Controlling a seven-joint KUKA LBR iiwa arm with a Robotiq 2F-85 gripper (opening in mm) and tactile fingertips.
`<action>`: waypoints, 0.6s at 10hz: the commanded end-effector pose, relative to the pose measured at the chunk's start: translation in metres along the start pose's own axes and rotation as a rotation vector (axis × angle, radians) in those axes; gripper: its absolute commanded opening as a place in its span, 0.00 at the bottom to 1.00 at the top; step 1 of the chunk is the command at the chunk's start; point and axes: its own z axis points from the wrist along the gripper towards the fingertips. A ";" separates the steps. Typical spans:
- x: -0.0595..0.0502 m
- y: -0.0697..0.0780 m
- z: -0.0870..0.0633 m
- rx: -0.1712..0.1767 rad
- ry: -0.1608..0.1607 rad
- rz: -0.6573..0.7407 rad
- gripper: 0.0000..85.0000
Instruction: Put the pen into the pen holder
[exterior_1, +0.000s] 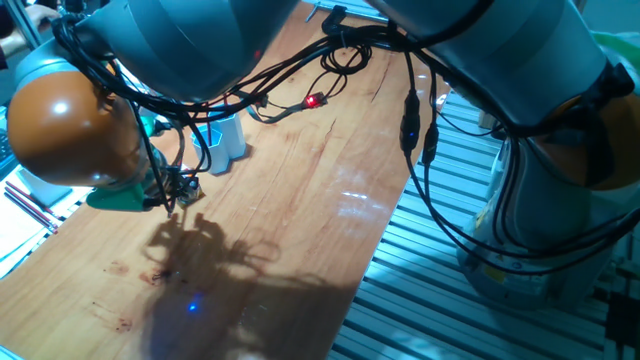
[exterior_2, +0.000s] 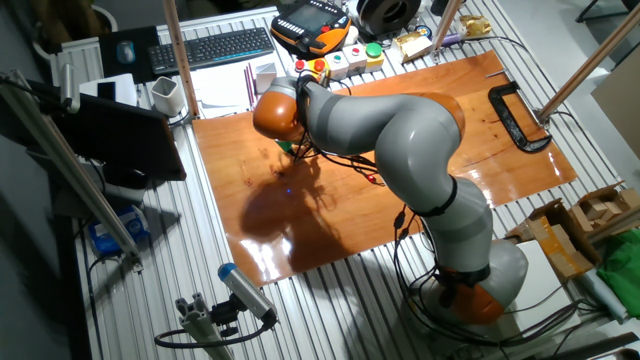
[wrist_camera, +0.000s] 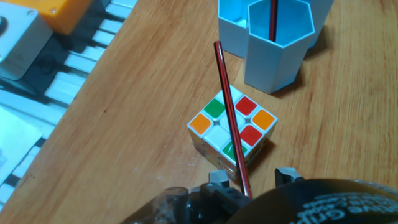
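Note:
In the hand view a thin red pen (wrist_camera: 231, 118) runs slanting up from between my gripper's (wrist_camera: 249, 182) two fingers, passing over a colour cube. Its far tip stops just short of the light-blue pen holder (wrist_camera: 273, 43), left of the front tube. The gripper is closing on the pen's near end. A second red pen (wrist_camera: 272, 18) stands inside the holder's front hexagonal tube. In one fixed view the holder (exterior_1: 226, 138) stands on the wooden table, with the gripper (exterior_1: 168, 195) low to its left. In the other fixed view the arm hides the holder.
A Rubik's cube (wrist_camera: 219, 127) sits on the wood directly below the slanting pen, close to the holder. An orange box (wrist_camera: 59, 9) and metal slats lie past the table's left edge. Cables with a red light (exterior_1: 313, 100) hang over the table. A black clamp (exterior_2: 517, 115) grips the far edge.

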 end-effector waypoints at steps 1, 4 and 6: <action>0.000 0.000 0.002 0.000 0.000 -0.002 0.53; 0.000 -0.001 0.005 -0.004 -0.002 -0.005 0.50; 0.000 -0.001 0.005 -0.003 0.002 -0.012 0.44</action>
